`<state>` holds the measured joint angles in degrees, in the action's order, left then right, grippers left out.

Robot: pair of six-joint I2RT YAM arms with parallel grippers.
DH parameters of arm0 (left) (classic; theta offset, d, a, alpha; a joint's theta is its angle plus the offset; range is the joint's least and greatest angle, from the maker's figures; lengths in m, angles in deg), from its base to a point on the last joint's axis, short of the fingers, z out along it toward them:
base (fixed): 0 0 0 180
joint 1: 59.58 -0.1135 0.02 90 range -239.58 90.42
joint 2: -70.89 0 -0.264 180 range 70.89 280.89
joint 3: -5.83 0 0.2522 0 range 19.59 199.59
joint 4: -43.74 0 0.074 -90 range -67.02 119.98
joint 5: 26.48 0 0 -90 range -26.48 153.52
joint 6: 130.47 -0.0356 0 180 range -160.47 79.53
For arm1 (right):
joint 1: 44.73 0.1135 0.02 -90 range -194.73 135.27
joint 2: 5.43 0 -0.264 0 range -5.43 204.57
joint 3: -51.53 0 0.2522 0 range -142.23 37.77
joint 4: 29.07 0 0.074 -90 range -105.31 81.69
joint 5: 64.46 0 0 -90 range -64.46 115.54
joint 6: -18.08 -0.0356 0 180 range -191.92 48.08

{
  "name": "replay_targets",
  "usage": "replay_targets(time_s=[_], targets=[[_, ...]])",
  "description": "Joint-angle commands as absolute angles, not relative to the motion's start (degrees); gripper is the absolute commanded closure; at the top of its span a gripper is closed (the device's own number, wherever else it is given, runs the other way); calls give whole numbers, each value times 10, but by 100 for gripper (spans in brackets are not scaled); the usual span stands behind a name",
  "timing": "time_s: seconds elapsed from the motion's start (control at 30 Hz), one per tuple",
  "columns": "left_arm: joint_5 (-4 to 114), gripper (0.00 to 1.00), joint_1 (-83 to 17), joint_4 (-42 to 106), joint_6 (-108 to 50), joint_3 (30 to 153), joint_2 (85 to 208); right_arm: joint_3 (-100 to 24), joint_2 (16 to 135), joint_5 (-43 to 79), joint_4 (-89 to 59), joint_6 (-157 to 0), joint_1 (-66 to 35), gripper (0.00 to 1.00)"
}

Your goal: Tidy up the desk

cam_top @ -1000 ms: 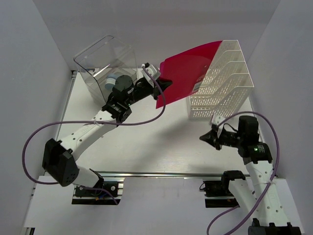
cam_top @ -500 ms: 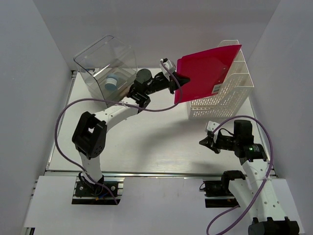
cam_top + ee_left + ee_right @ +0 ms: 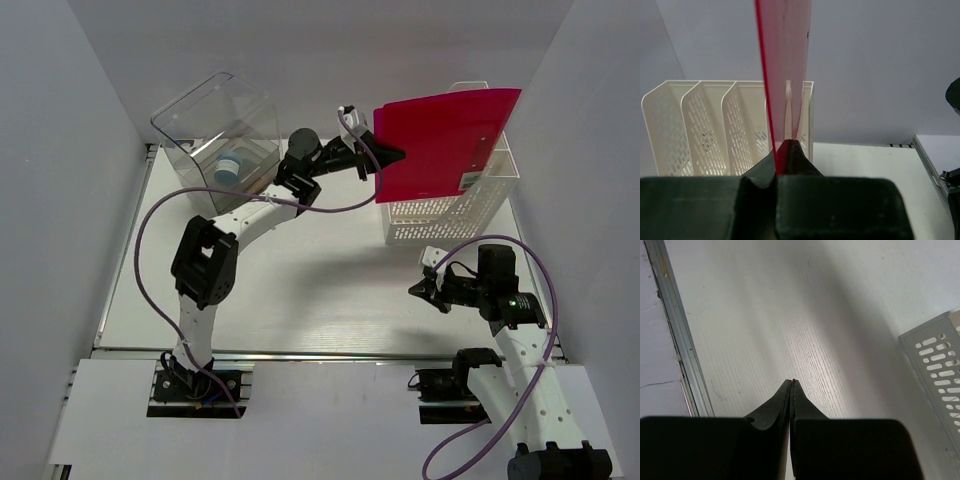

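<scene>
My left gripper [image 3: 385, 157] is shut on the left edge of a translucent red folder [image 3: 445, 140], which it holds upright above the white slotted file rack [image 3: 450, 205] at the desk's back right. In the left wrist view the red folder [image 3: 785, 65] stands edge-on between my shut fingers [image 3: 795, 155], over the rack's right-hand slots [image 3: 800, 115]. My right gripper [image 3: 416, 288] is shut and holds nothing, hovering low over the white desk [image 3: 300, 290] in front of the rack. The right wrist view shows its tips [image 3: 791, 383] pressed together above the bare desk [image 3: 765, 315].
A clear plastic box [image 3: 215, 135] lies tilted at the back left with a blue-white roll [image 3: 229, 168] inside. A silver rail [image 3: 300, 353] runs along the near edge, also seen as the rail [image 3: 675, 340] in the right wrist view. Grey walls close in on three sides.
My left arm has swung the red folder right, from over the rack's left side to more squarely over it. The right gripper has shifted only slightly.
</scene>
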<state>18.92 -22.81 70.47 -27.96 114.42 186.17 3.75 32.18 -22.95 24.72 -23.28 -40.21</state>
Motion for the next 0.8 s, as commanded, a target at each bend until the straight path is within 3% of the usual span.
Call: replay_targets(time_s=[0.0, 0.17, 0.77], targets=[[146, 100, -234, 757, -222, 1219, 1903, 34, 323, -232, 229, -231, -405, 99], [125, 100, -240, 796, -179, 1289, 1979, 35, 322, -231, 228, -231, -407, 99], [171, 100, -240, 871, -130, 1338, 2062, 36, 322, -232, 227, -230, -408, 98]])
